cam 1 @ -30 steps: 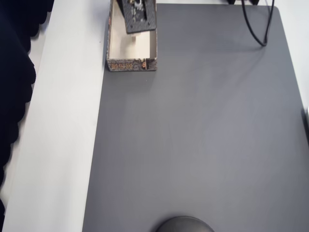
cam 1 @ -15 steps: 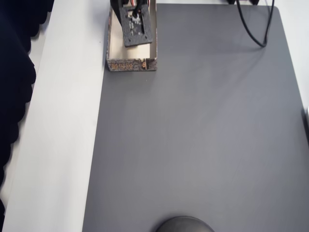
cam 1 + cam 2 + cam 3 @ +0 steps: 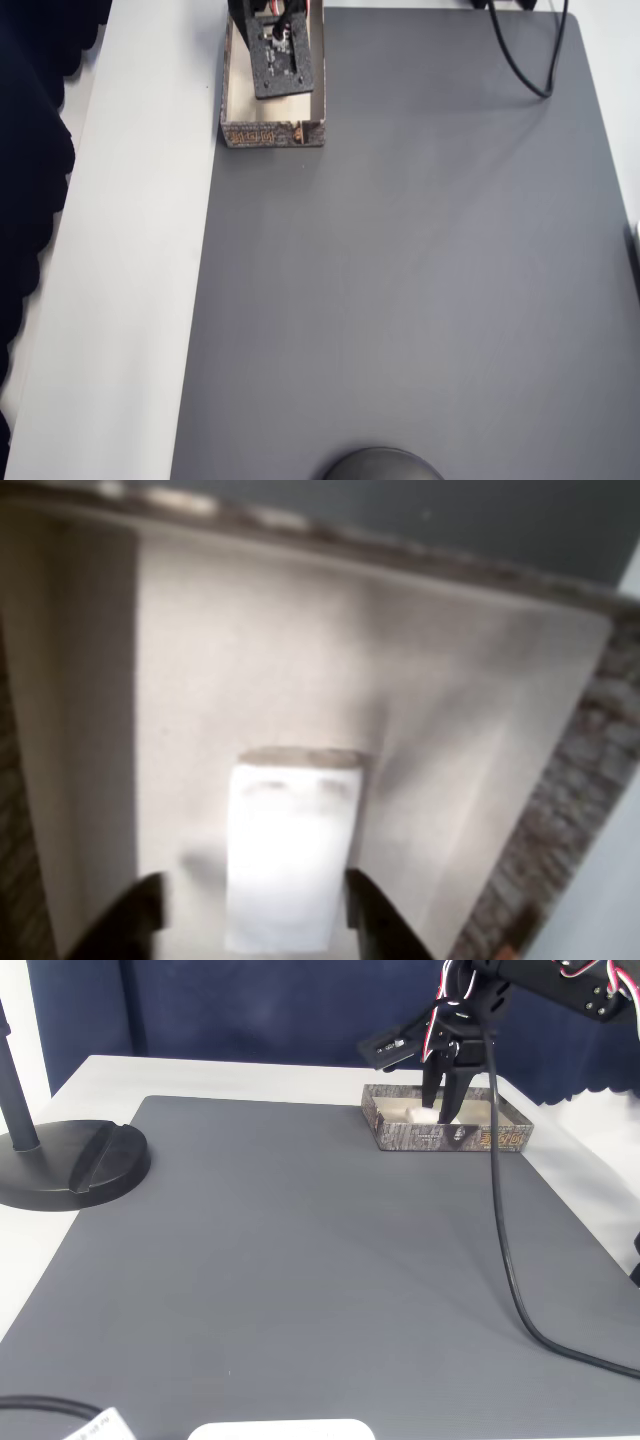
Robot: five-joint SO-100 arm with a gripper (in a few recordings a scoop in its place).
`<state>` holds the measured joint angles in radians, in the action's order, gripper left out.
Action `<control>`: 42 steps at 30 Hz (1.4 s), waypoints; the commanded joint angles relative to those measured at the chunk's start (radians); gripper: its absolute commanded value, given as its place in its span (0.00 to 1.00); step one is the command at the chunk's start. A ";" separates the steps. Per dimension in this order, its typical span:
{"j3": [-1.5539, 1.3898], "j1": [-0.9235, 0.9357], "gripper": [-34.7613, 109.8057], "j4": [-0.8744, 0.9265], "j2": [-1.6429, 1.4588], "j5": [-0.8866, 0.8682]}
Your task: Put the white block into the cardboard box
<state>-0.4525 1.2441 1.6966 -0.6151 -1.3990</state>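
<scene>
The cardboard box (image 3: 270, 134) stands at the top left of the grey mat, its left side along the mat's left edge. My gripper (image 3: 440, 1115) reaches down inside the cardboard box (image 3: 480, 1138). In the wrist view the white block (image 3: 290, 865) lies on the cream floor of the box (image 3: 250, 660), between the tips of my gripper (image 3: 255, 920). The right finger sits against the block and a visible gap separates the left finger from it, so the jaws stand open. From overhead the arm's wrist (image 3: 280, 55) covers the block.
A black cable (image 3: 530, 60) hangs over the mat's top right, and in the fixed view the cable (image 3: 500, 1240) runs down the right side. A black round stand base (image 3: 70, 1160) sits at the mat's left edge. The grey mat (image 3: 400, 300) is bare.
The gripper has dropped lower into the box over the last second and now rests near its floor. The box has not shifted.
</scene>
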 commanded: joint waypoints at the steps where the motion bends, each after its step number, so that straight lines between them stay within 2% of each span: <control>1: 0.067 -0.014 0.46 -0.009 -0.015 0.032; 12: 0.150 -0.020 0.55 -0.028 -0.071 0.077; 25: 0.072 -0.044 0.53 -0.015 -0.236 0.121; 32: -0.060 -0.080 0.51 -0.002 -0.428 0.232; 42: -0.399 -0.252 0.44 0.023 -0.712 0.541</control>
<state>-0.7593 1.0677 1.7119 -1.1551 -0.9695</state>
